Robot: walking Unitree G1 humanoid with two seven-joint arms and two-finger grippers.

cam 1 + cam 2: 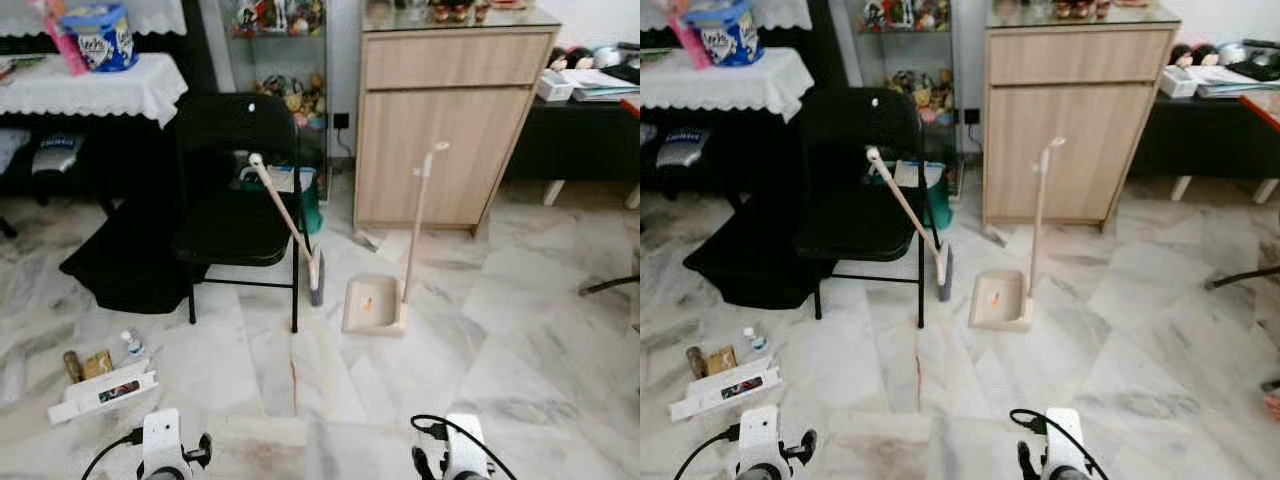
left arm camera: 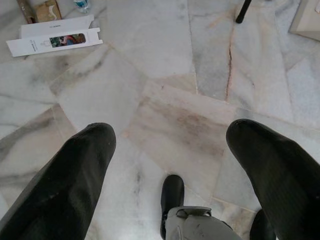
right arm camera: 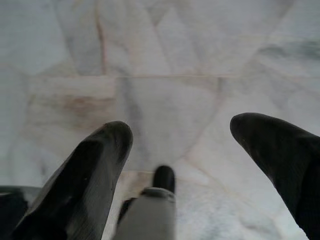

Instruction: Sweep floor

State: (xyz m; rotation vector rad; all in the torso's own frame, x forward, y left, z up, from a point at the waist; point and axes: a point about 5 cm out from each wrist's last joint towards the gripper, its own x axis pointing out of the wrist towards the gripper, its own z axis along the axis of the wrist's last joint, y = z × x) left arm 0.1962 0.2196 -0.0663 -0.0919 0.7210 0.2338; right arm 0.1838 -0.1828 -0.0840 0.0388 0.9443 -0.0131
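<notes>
The broom [image 1: 288,226] leans against the black chair [image 1: 232,190] with the dustpan [image 1: 375,304] propped upright just beside it, within reach for sweeping the marble floor [image 1: 480,370], while left gripper [image 2: 165,150] and right gripper [image 3: 175,145] hang low, fingers spread, empty.

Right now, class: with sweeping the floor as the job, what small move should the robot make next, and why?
Probably step forward toward the broom leaning on the black chair. Both the left gripper and right gripper are open, hold nothing, and hang over bare floor.
</notes>
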